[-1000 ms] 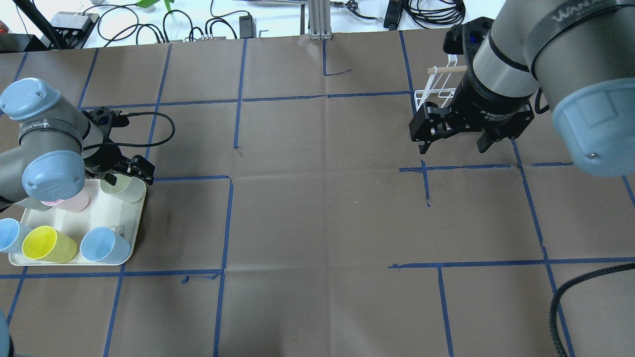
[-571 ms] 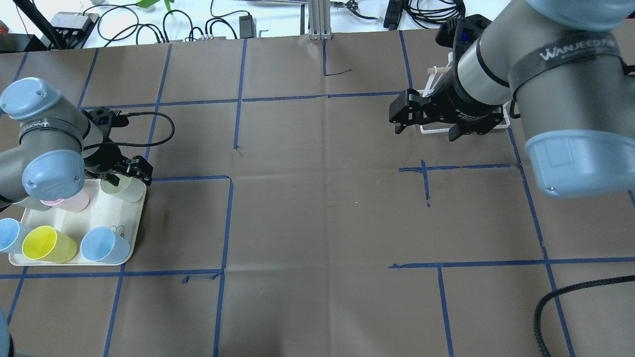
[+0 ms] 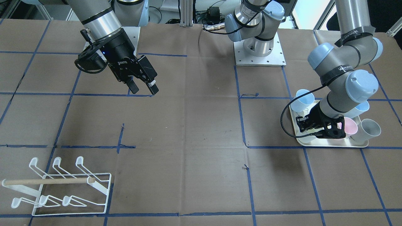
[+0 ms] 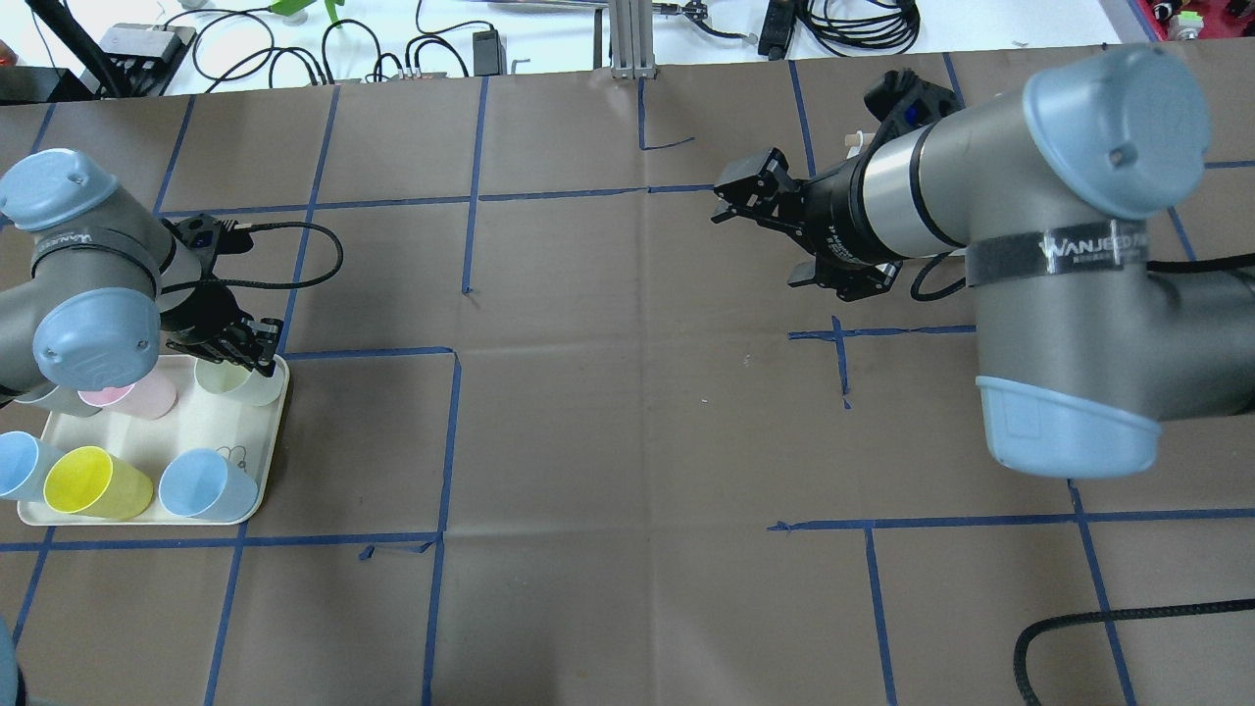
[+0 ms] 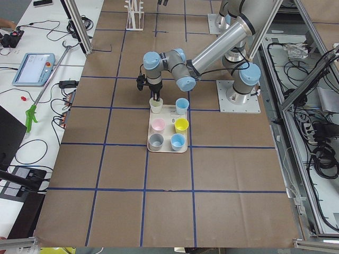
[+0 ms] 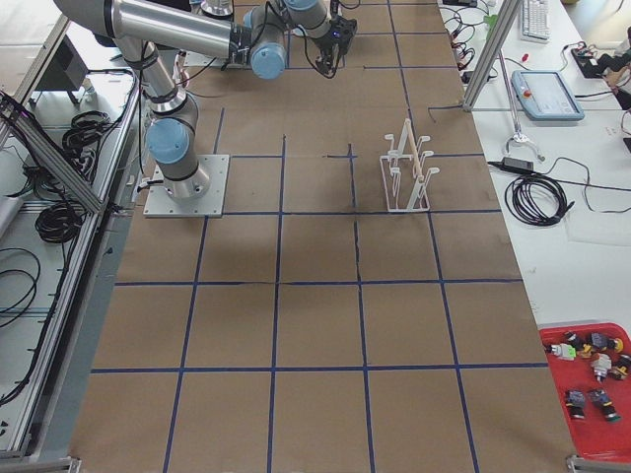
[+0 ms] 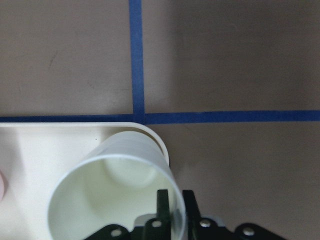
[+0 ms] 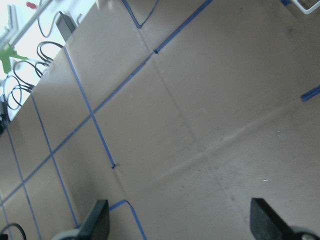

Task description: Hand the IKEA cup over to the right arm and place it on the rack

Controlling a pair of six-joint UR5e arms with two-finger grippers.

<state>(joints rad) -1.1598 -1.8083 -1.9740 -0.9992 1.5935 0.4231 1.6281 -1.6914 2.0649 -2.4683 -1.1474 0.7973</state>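
Six cups point(image 4: 93, 482) on one cream tray point(image 4: 206, 417)

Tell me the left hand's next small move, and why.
Probably lift straight up. The left hand is closing on the rim of the cream cup, one finger inside and one outside, with the cup standing on the tray; the right hand hangs open, far across the table.
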